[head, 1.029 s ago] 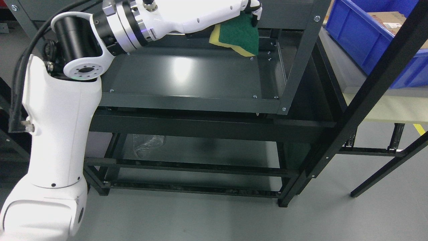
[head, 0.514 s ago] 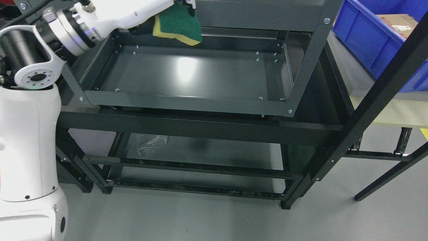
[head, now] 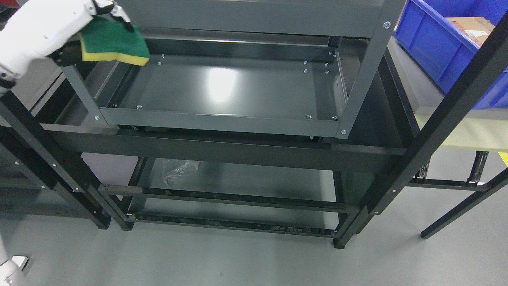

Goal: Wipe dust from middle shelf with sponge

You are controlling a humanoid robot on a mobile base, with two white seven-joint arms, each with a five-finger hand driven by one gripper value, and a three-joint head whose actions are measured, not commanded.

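Left arm (head: 35, 29): smooth glossy white shell, rounded and tapering, entering at upper left corner of head view. Dark seam or joint band at far left edge of shell. Left hand (head: 104, 8) at arm's end: white casing with black finger segments, thin black fingertip (head: 127, 24) pointing down-right. Dark underside part below white shell. Small white rounded body piece (head: 10, 268) at bottom left corner, with light grey square marking on it. No cables discernible.
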